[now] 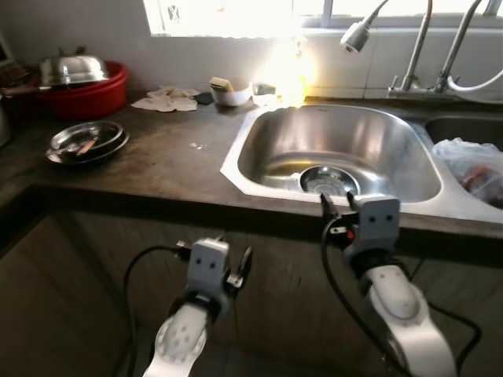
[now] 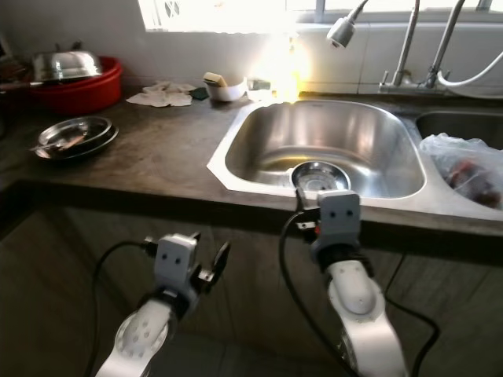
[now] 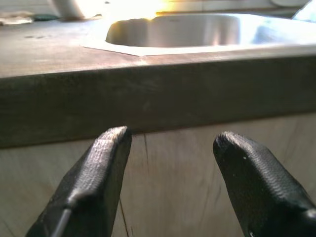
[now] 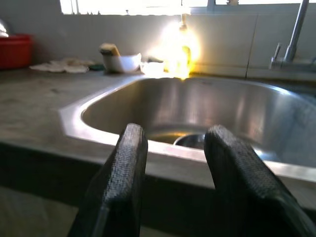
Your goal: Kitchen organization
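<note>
The robot is standing in front of a dark bench (image 1: 173,161) with a steel sink (image 1: 338,149) set into it near the front edge. A small steel bowl (image 1: 328,182) is lying in the bottom of the sink basin, close to the basin's front wall.

The right gripper (image 4: 173,148) is hovering just at the front edge of the bench, level with the sink rim, its fingers (image 4: 129,163) standing apart with a moderate gap and holding nothing; through that gap the bowl is showing. The left gripper (image 3: 170,148) is hanging lower, below the bench's front edge and facing the cabinet front (image 3: 173,187), its fingers (image 3: 106,163) spread wide and empty.

Toward the bench's back left corner a red basin (image 1: 90,90) is sitting with a steel lid (image 1: 72,69) over it. In front of it, nearer the left edge, a stack of steel plates (image 1: 86,143) is resting. Along the back edge, a crumpled cloth (image 1: 169,100) and a white bowl (image 1: 229,93) are lying beside the sink's back left corner. A faucet (image 1: 369,27) is reaching over the sink from the back right, and a plastic bag (image 1: 475,169) is lying in the second basin to the right.
</note>
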### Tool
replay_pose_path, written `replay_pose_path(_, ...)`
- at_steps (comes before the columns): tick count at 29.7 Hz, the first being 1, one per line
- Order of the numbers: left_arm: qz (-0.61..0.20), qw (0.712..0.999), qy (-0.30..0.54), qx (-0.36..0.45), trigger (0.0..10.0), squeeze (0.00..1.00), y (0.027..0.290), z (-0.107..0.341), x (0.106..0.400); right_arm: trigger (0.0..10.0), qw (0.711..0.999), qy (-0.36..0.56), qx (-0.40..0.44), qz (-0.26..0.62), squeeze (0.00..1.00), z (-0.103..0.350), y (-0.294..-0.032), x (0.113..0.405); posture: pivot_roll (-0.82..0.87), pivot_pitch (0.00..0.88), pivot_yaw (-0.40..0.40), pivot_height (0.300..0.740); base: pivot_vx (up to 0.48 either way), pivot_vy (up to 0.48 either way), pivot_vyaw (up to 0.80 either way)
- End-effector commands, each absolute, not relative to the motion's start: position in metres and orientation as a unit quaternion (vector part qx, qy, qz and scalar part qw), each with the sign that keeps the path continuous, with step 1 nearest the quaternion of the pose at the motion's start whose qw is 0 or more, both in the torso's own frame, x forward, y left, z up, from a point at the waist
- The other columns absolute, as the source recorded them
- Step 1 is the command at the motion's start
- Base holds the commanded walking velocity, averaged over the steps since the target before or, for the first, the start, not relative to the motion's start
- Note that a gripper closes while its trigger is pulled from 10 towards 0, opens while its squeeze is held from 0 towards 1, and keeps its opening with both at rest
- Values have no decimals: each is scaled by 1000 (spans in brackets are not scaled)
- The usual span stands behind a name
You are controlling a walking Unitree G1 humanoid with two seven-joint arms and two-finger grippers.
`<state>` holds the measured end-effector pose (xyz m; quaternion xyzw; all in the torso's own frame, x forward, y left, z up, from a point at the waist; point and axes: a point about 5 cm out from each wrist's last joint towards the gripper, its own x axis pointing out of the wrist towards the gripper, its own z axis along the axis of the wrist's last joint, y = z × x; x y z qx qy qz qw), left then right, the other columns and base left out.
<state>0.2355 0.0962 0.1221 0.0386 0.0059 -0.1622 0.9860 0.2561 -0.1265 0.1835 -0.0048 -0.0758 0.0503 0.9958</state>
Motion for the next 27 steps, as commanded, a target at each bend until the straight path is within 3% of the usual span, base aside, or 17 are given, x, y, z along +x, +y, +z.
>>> replay_pose_path(1,-163,986,6,38,10000,0,94,123,235,10000,996,-78,-11,46,0,186,-130,257,104,21,-12,740,-386,0,0)
replay_pose_path(9,-167,985,5,40,10000,0,93,122,236,10000,995,-73,-1,62,0,183,-128,255,100,11,-11,740,-364,0,0)
replay_pose_path(13,-167,985,5,39,10000,0,93,122,237,10000,995,-75,-8,71,0,183,-126,254,100,3,-11,740,0,0,209)
replay_pose_path(20,-167,985,1,45,10000,0,93,123,238,10000,994,-71,-8,77,0,182,-125,255,100,0,-12,740,0,0,800)
replay_pose_path(27,-171,984,-3,47,10000,0,92,123,239,10000,994,-69,-5,87,0,181,-123,256,101,1,-11,740,321,0,800)
